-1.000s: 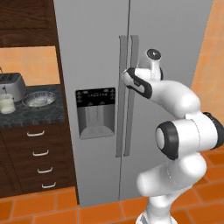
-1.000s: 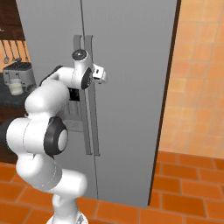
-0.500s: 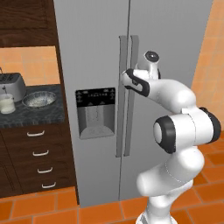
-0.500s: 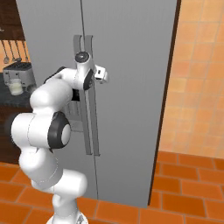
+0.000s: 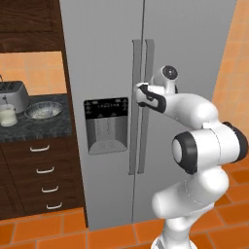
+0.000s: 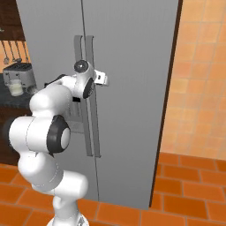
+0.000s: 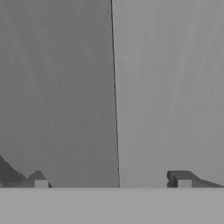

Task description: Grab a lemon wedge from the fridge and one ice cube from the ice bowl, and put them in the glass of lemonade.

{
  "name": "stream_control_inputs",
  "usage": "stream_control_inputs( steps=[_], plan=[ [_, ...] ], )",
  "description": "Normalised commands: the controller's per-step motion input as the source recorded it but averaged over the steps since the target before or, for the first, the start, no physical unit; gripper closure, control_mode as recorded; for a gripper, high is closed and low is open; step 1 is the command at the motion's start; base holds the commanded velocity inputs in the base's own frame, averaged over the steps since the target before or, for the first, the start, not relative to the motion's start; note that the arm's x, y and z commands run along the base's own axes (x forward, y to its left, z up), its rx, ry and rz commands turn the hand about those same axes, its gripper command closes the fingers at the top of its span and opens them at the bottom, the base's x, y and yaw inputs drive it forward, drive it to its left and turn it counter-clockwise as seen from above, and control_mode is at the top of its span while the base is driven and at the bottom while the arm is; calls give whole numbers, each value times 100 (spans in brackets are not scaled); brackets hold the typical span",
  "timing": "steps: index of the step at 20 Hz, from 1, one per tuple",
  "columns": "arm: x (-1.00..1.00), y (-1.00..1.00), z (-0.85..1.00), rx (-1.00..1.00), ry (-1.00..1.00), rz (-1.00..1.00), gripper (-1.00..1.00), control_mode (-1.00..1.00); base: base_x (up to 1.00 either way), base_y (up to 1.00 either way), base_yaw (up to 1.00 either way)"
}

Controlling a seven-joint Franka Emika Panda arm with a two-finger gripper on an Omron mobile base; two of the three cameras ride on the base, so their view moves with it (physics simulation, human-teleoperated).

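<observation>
The fridge (image 5: pixel 107 73) has both doors closed, so nothing of its inside shows, lemon wedge included. The gripper (image 7: pixel 112 181) is up against the paired vertical handles (image 5: pixel 141 107) at the door seam, its fingers (image 7: pixel 40 183) spread wide, clasping nothing. On the dark counter (image 5: pixel 34 129) to the left, the ice bowl (image 5: pixel 43 110) shows a whitish speckled inside; the glass of lemonade (image 5: pixel 7 115), holding pale liquid, stands just before the toaster (image 5: pixel 13 93).
</observation>
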Motion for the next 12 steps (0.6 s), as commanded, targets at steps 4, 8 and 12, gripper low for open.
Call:
stream_control_inputs(
  steps=[4, 8, 12],
  plan=[
    [11, 18, 0, 0, 0, 0, -100, -100, 0, 0, 0],
    [37, 10, -7, 0, 0, 0, -100, -100, 0, 0, 0],
    [-19, 31, 2, 0, 0, 2, -100, -100, 0, 0, 0]
  ],
)
